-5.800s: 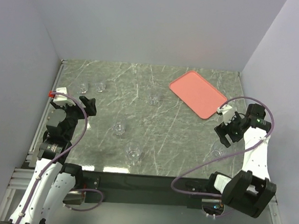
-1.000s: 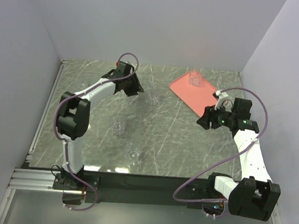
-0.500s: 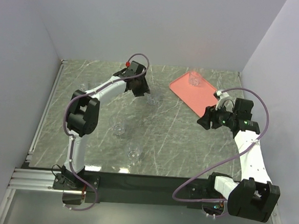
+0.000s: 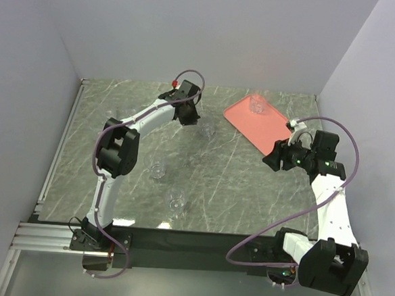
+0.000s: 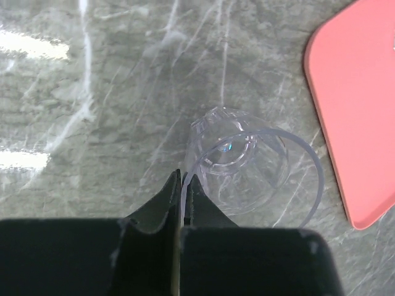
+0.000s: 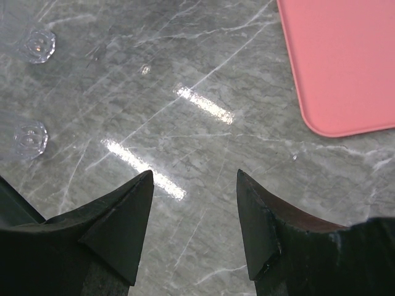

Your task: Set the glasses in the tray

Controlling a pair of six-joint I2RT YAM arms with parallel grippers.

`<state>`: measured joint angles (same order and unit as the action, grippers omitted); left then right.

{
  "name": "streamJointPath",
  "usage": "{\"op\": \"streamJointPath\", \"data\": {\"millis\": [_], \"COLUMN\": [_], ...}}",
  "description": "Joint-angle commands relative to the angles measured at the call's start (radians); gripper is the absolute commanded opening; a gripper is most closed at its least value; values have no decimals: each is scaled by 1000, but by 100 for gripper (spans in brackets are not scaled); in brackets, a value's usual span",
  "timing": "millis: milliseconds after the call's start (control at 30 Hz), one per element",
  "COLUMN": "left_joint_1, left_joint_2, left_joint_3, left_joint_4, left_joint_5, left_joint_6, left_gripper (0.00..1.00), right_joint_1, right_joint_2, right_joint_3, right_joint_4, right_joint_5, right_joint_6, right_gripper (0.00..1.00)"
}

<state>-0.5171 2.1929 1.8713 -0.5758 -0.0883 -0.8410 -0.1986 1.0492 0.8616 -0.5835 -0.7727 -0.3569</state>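
Note:
My left gripper [image 4: 194, 121] reaches to the far middle of the table and is shut on the rim of a clear glass [image 5: 237, 163], whose thin wall passes between the black fingertips [image 5: 170, 191]. The same glass [image 4: 207, 130] stands on the marble just left of the salmon-pink tray [image 4: 270, 133]. Another glass [image 4: 257, 105] stands in the tray's far corner. Two more glasses [image 4: 157, 170] [image 4: 176, 203] sit on the near middle of the table. My right gripper [image 4: 272, 160] hovers open over bare marble by the tray's near edge [image 6: 345, 74], nothing between its fingers.
Grey walls close in the table on the left, back and right. In the right wrist view two glasses [image 6: 37, 44] [image 6: 29, 137] lie far to the left. The table's black front edge [image 4: 198, 239] runs between the arm bases.
The left arm has swung right to the glass beside the tray and its jaws have shut on the rim. The right arm has moved left and away from the front edge, toward the tray.

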Motion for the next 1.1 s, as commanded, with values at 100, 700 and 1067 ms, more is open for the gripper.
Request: {"op": "streamJointPath", "data": {"millis": [100, 700, 1067], "left_joint_1": [-27, -41, -54], "left_joint_2": [16, 275, 360], "left_joint_3": [109, 413, 499], "left_joint_4": [99, 405, 456], "left_joint_5": [36, 257, 164], "left_joint_6": [68, 28, -39], "left_gripper": [0, 1, 5], "right_joint_1": [-28, -50, -56], "right_joint_2": [-43, -58, -58], "right_joint_3": [4, -9, -12], "right_joint_4": [25, 48, 56], "right_joint_5": [-13, -2, 0], "right_joint_6": [-1, 18, 26], "right_gripper": [63, 63, 63]}}
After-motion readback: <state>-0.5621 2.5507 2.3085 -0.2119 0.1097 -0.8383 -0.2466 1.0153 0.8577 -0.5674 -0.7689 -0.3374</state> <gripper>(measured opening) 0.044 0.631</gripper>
